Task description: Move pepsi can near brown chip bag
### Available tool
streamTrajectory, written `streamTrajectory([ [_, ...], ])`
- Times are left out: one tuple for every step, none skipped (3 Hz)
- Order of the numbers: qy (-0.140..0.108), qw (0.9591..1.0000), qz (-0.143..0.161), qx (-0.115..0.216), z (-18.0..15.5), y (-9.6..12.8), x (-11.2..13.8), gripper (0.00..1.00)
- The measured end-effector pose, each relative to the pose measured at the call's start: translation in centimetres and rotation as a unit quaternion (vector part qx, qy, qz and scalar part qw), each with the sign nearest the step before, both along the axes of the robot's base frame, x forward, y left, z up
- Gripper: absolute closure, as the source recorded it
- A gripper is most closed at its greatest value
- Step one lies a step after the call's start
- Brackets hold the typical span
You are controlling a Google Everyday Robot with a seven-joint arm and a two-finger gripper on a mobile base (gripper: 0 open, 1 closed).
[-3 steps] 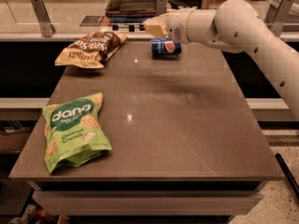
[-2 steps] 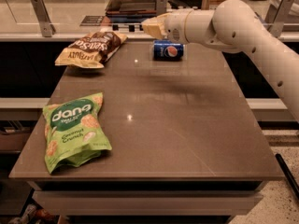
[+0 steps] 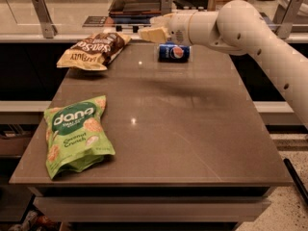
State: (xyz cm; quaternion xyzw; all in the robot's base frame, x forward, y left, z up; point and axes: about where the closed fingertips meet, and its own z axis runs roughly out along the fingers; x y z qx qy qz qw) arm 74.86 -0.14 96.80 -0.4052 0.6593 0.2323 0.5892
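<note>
The pepsi can (image 3: 174, 52) lies on its side at the far middle of the brown table (image 3: 192, 129), logo facing me. The brown chip bag (image 3: 94, 49) with a yellow end lies at the far left corner, a good hand's width left of the can. My gripper (image 3: 155, 27) hovers above the table between the two, just up and left of the can and not touching it. It is open and empty, with its pale fingers (image 3: 152, 34) pointing left.
A bright green "dang" bag (image 3: 76, 134) lies at the near left of the table. My white arm (image 3: 250, 32) reaches in from the right over the far edge. A counter with a laptop-like tray (image 3: 139, 1) runs behind the table.
The gripper has drifted slightly left and away from the can. The can lies in nearly the same place; the bags have not moved.
</note>
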Motion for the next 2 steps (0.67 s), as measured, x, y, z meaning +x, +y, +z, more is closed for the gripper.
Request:
streamTrajectory([
  [0.000, 1.0000, 0.002, 0.000, -0.06, 0.26, -0.02, 0.00],
  [0.001, 1.0000, 0.002, 0.000, -0.06, 0.27, -0.02, 0.00],
])
